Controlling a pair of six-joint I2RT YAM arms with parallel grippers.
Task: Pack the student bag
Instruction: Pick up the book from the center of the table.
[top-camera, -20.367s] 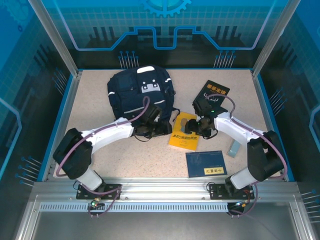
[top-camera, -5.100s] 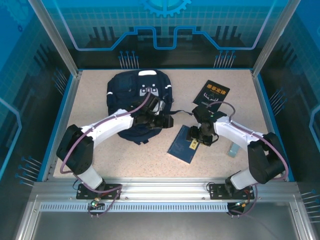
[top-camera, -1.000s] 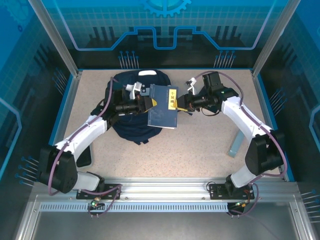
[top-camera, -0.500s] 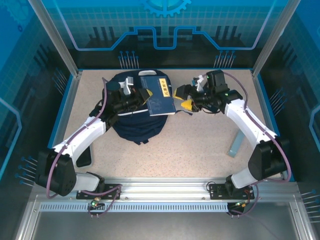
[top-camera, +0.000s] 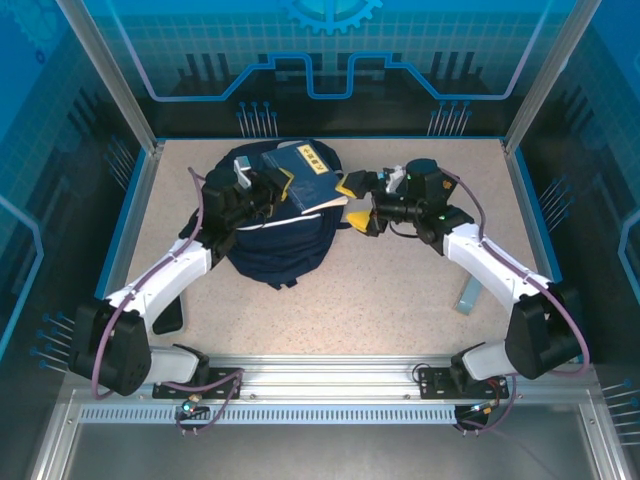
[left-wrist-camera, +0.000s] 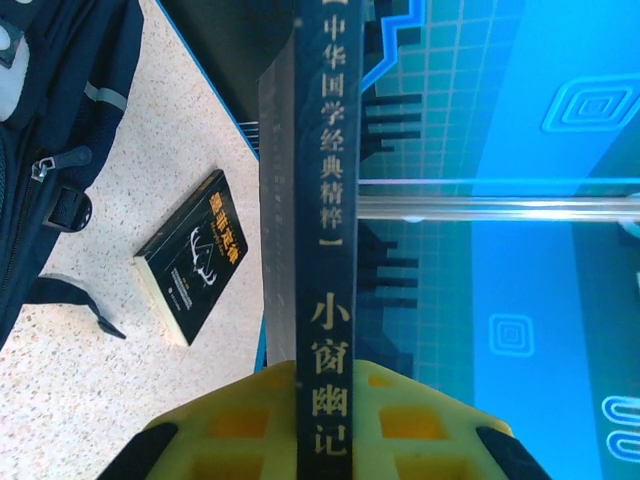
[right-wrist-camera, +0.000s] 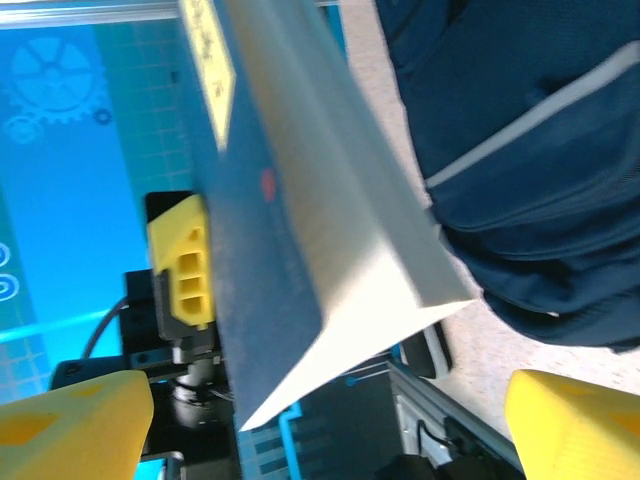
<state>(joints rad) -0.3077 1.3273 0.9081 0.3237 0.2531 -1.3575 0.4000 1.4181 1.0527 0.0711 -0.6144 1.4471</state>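
The student bag (top-camera: 278, 225) lies at the back left of the table, navy with thin pale stripes. A dark blue book (top-camera: 306, 174) with a yellow label hangs tilted above the bag's top, with my left gripper (top-camera: 272, 189) shut on it. In the left wrist view the book's spine (left-wrist-camera: 325, 230) stands pinched between the yellow fingers (left-wrist-camera: 235, 425). My right gripper (top-camera: 355, 204) stands open just right of the book, apart from it. In the right wrist view the book (right-wrist-camera: 265, 240) and its white page edges sit ahead of the wide-spread fingers (right-wrist-camera: 70, 420), with the bag (right-wrist-camera: 530, 150) beyond.
A black book (left-wrist-camera: 190, 255) lies on the table right of the bag. A small grey-blue object (top-camera: 467, 292) rests near the right wall. A dark flat thing (top-camera: 170, 312) lies beside the left arm's base. Blue walls enclose the table.
My right gripper has risen, opened and let go of the blue book. My left gripper has carried the book back and left over the bag's top.
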